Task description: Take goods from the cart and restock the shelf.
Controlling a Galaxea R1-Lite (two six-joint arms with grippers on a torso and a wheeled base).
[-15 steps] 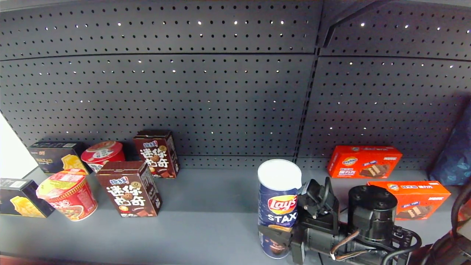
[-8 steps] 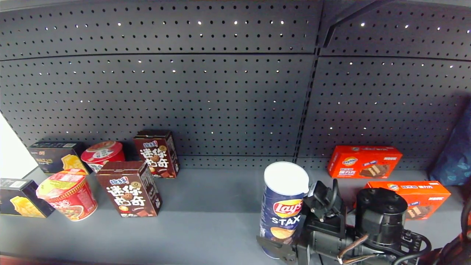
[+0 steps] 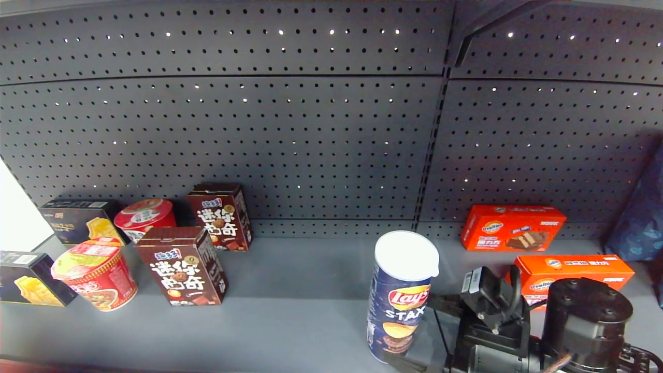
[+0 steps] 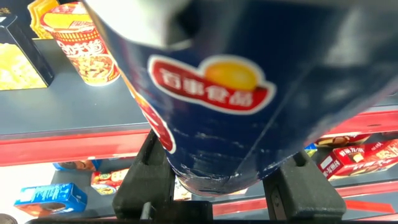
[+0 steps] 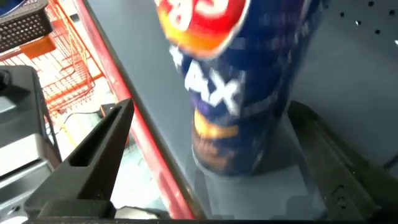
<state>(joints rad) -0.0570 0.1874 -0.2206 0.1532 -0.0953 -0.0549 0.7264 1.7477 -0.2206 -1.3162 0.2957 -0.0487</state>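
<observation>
2 grippers are at work here. The white-lidded blue cylindrical chip can stands upright on the dark grey metal shelf board, close to its front edge. The right gripper sits just right of that can with its black fingers spread wide, 1 on each side of the can's lower part. A gap shows between the can and the finger on the cart side.

The left gripper is clamped on a second blue chip can, whose end sits between the 2 dark pads.

Left of the white-lidded can, well apart from it, stand 2 brown cardboard cookie boxes, 2 red noodle cups and 2 black boxes with yellow pictures, each pair set 1 behind the other. Right of the can and farther back lie 2 flat orange wafer boxes, the nearer 1 partly hidden by the right arm.

Behind the can rises the grey perforated back panel. An orange wire cart stands below the can, beyond the shelf's red front edge.
</observation>
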